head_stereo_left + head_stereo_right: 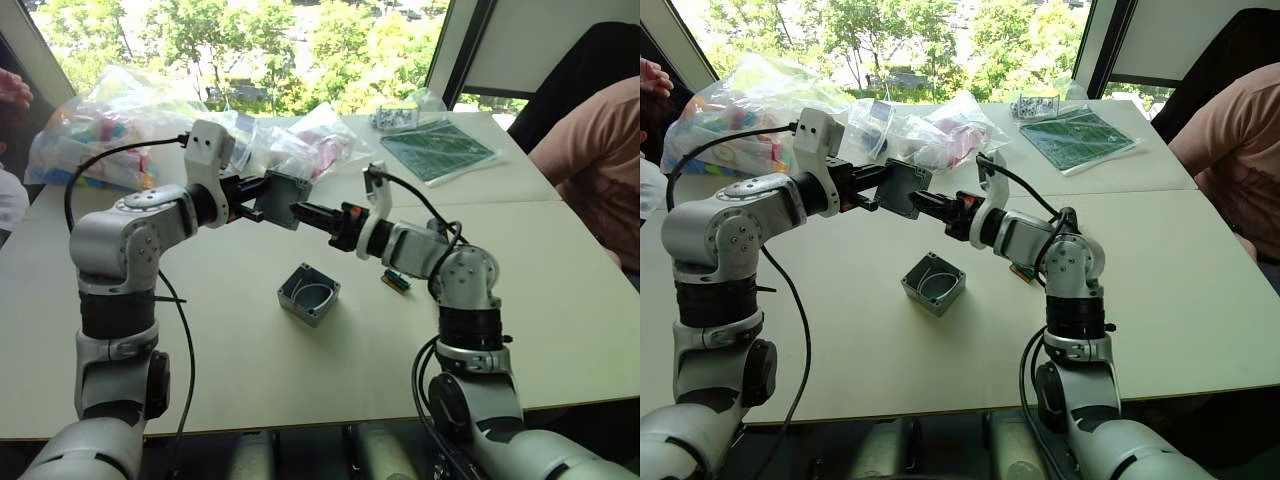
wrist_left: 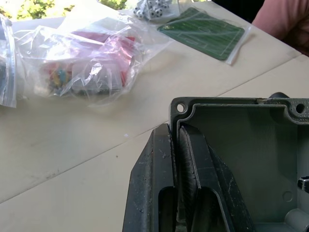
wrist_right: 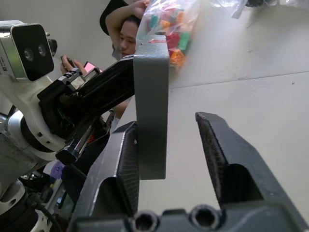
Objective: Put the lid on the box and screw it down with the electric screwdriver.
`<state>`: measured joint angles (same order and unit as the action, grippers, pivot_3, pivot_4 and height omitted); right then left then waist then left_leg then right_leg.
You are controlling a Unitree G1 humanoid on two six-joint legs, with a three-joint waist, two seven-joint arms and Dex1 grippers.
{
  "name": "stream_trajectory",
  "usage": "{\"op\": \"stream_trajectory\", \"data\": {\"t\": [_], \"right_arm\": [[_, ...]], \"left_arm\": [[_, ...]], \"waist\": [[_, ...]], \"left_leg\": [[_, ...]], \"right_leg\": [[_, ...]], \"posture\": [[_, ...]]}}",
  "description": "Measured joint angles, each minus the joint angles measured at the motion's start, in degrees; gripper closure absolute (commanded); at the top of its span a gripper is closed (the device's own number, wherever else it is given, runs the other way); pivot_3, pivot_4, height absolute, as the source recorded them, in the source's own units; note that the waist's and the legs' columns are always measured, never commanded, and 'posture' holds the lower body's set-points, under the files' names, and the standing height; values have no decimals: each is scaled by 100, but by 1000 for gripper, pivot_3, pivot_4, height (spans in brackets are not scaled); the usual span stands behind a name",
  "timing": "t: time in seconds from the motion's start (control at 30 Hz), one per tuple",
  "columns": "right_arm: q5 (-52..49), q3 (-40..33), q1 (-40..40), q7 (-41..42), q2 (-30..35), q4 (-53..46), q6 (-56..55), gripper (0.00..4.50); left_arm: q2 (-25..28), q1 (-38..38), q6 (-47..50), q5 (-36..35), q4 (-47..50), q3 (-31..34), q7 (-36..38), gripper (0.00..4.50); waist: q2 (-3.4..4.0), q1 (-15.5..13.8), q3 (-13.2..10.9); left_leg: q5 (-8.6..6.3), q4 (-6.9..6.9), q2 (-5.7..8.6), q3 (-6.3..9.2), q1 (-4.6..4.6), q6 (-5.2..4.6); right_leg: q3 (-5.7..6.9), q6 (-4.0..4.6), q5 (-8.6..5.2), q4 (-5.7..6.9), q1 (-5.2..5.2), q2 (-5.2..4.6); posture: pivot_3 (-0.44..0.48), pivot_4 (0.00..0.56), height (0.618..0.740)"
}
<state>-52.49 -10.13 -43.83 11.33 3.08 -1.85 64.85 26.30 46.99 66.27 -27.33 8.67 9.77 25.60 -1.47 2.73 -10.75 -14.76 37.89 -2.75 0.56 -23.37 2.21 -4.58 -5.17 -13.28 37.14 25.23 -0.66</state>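
Note:
My left gripper (image 1: 258,196) is shut on the rim of the grey lid (image 1: 283,199) and holds it on edge in the air above the table. In the left wrist view its fingers (image 2: 161,159) pinch the lid's raised wall (image 2: 241,150). My right gripper (image 1: 302,212) is open, and its fingers stand on either side of the lid's opposite edge (image 3: 152,106); one finger lies close against it. The box (image 1: 308,293) sits open-topped on the table below both grippers, with a wire loop inside. The electric screwdriver is out of view.
A small green-orange component (image 1: 396,281) lies on the table near my right arm. Clear bags of parts (image 1: 110,120) and a bagged green board (image 1: 440,150) lie at the far side. A person sits at the right (image 1: 600,150), and a hand (image 1: 12,88) shows far left.

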Motion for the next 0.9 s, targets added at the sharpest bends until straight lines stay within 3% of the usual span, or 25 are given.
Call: {"op": "stream_trajectory", "data": {"t": [0.03, 0.2, 0.33, 0.5, 0.6, 0.63, 0.77, 0.9], "right_arm": [[-13, -66, 5, -94, -24, 16, 33, 4321], [-181, -207, 5, -315, -174, 17, 109, 4329], [-256, -292, 4, -378, -188, 18, 110, 4329], [-338, -343, -7, -394, -199, 18, 107, 4329], [-339, -334, -20, -410, -183, 12, 85, 4329], [-304, -335, -19, -411, -150, -14, 29, 4329], [605, 33, 213, -78, 575, -582, -1022, 4329], [2161, 975, 644, 495, 1823, -1104, -2356, 4329]], "left_arm": [[0, 3, -8, -22, 61, 14, -20, 4464], [43, -36, -36, -36, 127, 16, -41, 4464], [97, -174, -34, -204, 239, 45, 103, 3215], [149, -192, 88, -610, 267, 217, 323, 1343], [556, -228, 285, -1003, 386, 345, 663, 227], [693, -229, 386, -1153, 409, 450, 781, 98], [1291, -254, 872, -1730, 344, 990, 1148, 98], [1206, -231, 907, -1881, 66, 1303, 1025, 1103]], "waist": [[1, -1, -1], [2, 7, -1], [2, 20, -1], [2, 39, -1], [3, 124, -2], [7, 136, -5], [13, 120, -8], [12, 120, -8]], "left_leg": [[0, 0, 0, 0, -1, 0], [0, -1, 0, 0, -1, 0], [0, -2, 0, 0, -1, 0], [0, -2, 0, 0, -2, 0], [0, -5, -1, 0, -4, 0], [0, -6, -1, -1, -4, 0], [0, -16, 0, 1, -5, 0], [0, -18, 5, -7, -4, 0]], "right_leg": [[0, 0, 0, -1, 0, -1], [0, 0, 0, -2, 1, 0], [0, 0, 0, -2, 2, 0], [0, 0, 0, -3, 2, 0], [0, 0, -1, -3, 5, 0], [-1, 0, -1, -4, 8, 0], [2, -9, -8, -11, 10, -1], [-3, -16, -13, -24, 6, -7]], "posture": [[0, 150, 740], [0, 150, 740], [0, 150, 740], [0, 150, 740], [0, 150, 740], [0, 150, 740], [0, 150, 740], [0, 150, 740]]}}
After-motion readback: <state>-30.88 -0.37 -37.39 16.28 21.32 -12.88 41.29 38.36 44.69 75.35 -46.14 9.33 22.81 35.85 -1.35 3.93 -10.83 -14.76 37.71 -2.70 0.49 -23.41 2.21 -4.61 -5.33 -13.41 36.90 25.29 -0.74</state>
